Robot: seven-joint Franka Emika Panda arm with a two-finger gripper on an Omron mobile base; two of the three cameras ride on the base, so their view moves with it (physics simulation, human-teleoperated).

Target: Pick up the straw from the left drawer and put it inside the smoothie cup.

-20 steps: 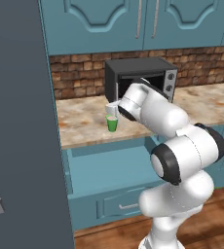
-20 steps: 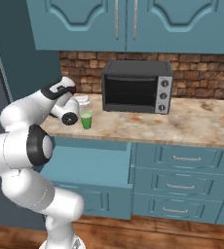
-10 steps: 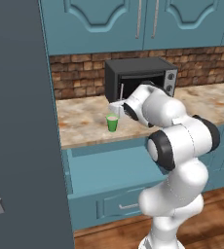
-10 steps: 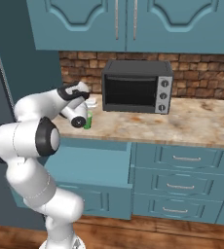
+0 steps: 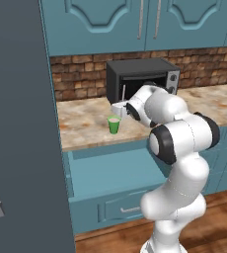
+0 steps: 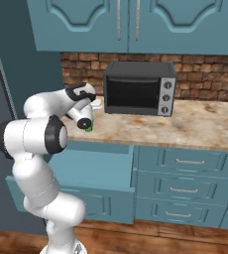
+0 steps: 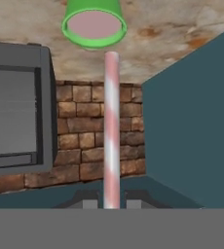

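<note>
The green smoothie cup (image 5: 114,124) with pink contents stands on the counter near its front edge. My gripper (image 5: 119,108) hangs just right of it and slightly higher, shut on the straw (image 5: 124,93), which shows as a thin pale line rising before the oven. In the hand view the pink-white straw (image 7: 111,131) runs from between my fingertips (image 7: 89,201) toward the cup (image 7: 94,24) and ends just short of its rim. My arm hides most of the cup (image 6: 88,129) in the right base view. The left drawer (image 5: 110,170) stands pulled open below the counter.
A black oven (image 5: 141,79) sits against the brick wall right behind my hand. A tall dark grey panel (image 5: 21,123) closes off the left. Narrow teal drawers with silver handles (image 6: 185,173) lie to the right. The open drawer (image 6: 93,171) juts out below.
My forearm and wrist have turned and the elbow has swung right. The hand stays beside the cup, still shut on the straw. The cup has not moved.
</note>
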